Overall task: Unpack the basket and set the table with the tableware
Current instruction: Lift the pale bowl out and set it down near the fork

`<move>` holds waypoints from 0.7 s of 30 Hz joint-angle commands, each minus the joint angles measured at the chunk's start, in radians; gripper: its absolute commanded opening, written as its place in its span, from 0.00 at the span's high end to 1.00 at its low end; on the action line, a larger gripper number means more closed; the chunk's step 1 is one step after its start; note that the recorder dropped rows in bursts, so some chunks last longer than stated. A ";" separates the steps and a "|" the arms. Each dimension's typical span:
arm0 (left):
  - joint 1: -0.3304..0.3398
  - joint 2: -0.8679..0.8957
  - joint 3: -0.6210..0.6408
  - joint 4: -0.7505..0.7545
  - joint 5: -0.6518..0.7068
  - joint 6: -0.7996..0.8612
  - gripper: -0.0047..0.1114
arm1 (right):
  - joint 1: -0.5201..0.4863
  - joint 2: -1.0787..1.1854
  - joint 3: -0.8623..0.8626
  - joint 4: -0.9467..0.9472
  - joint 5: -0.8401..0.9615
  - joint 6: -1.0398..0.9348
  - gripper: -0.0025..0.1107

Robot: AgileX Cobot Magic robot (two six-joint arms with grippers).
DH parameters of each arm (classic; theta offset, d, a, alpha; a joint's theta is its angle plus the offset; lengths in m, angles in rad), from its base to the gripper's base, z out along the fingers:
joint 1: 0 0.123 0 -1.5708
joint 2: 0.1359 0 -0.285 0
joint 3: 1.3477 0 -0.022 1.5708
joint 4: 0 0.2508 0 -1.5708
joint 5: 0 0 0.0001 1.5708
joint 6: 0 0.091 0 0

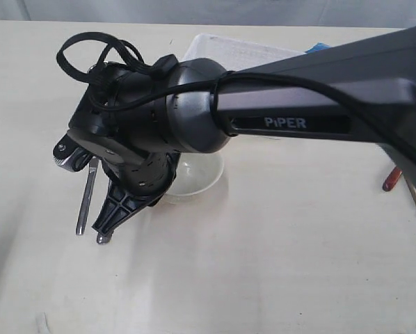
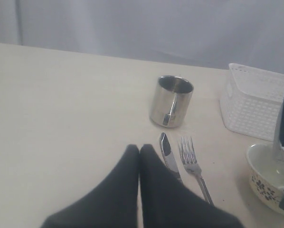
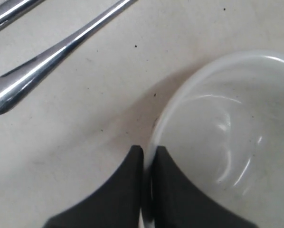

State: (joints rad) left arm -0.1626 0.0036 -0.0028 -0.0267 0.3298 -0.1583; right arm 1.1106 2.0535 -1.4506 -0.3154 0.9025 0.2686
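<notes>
My right gripper [image 3: 149,151] is shut on the rim of the cream bowl [image 3: 227,128], one finger inside and one outside. The bowl [image 1: 197,177] rests on the table [image 1: 277,264] in front of the white basket [image 1: 222,43], half hidden by the right arm [image 1: 291,97]. The steel knife [image 2: 166,152] and fork [image 2: 192,164] lie side by side in front of the steel cup [image 2: 171,102]. Up in the air, away from them, my left gripper [image 2: 140,147] is shut and empty. A reddish-brown spoon [image 1: 392,179] and chopsticks [image 1: 414,195] lie far right. The wooden plate is out of view.
A blue packet [image 1: 318,47] shows just behind the basket. The right arm and its cable loop [image 1: 90,49] block much of the exterior view. In the left wrist view the basket [image 2: 256,104] stands beside the floral-patterned bowl [image 2: 265,175].
</notes>
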 commanded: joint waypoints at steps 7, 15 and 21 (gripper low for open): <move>0.001 -0.004 0.003 -0.009 -0.011 0.001 0.96 | -0.004 0.009 0.002 0.027 0.031 0.005 0.96; 0.001 -0.004 0.003 -0.006 -0.011 0.001 0.96 | -0.004 0.009 -0.002 0.024 0.079 0.015 0.61; 0.001 -0.004 0.003 -0.006 -0.011 0.001 0.96 | -0.004 -0.061 -0.002 0.023 0.079 0.026 0.61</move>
State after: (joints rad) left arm -0.1626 0.0036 -0.0028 -0.0267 0.3298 -0.1583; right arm 1.1106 2.0451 -1.4506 -0.2892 0.9708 0.2868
